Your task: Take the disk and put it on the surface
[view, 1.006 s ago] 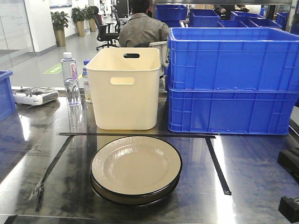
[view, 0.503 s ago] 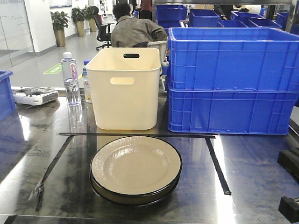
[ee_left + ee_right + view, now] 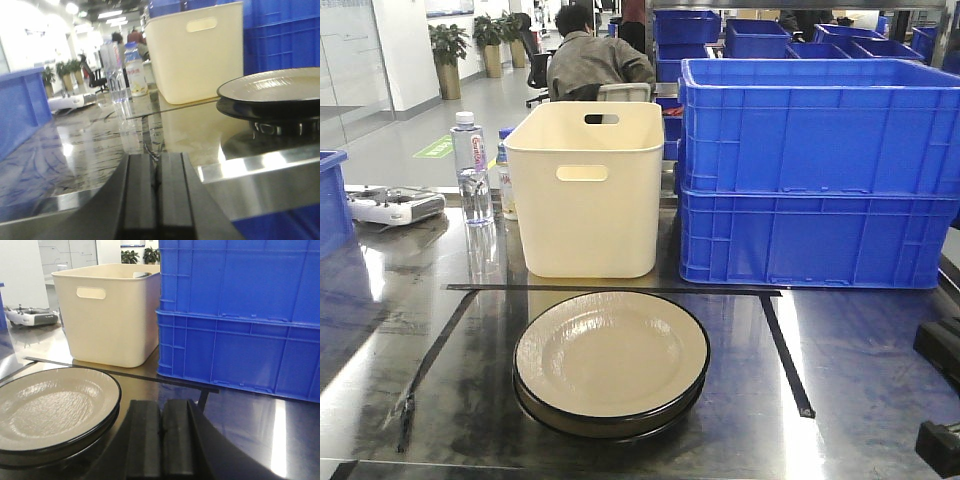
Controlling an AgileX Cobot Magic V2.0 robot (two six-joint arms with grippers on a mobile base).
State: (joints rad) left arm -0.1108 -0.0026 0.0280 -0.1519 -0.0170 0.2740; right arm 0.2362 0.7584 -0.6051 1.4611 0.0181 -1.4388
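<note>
The disk [image 3: 610, 360] is a cream plate with a black rim, lying on top of a smaller black base inside the black tape rectangle on the dark glossy surface [image 3: 860, 350]. My left gripper [image 3: 157, 162] is shut and empty, low at the table's near edge, with the disk [image 3: 280, 90] ahead to its right. Just right of the disk [image 3: 50, 405], my right gripper [image 3: 161, 407] is also shut on nothing and apart from the rim. Black arm parts [image 3: 940, 345] show at the right edge of the front view.
A cream bin [image 3: 587, 190] stands behind the disk, with stacked blue crates [image 3: 820, 170] to its right. A water bottle [image 3: 472, 170] and a white controller [image 3: 395, 205] sit at the back left. Another blue crate [image 3: 330, 200] is at the far left.
Only the seated person in the background has shifted left. The disk and both grippers have not moved.
</note>
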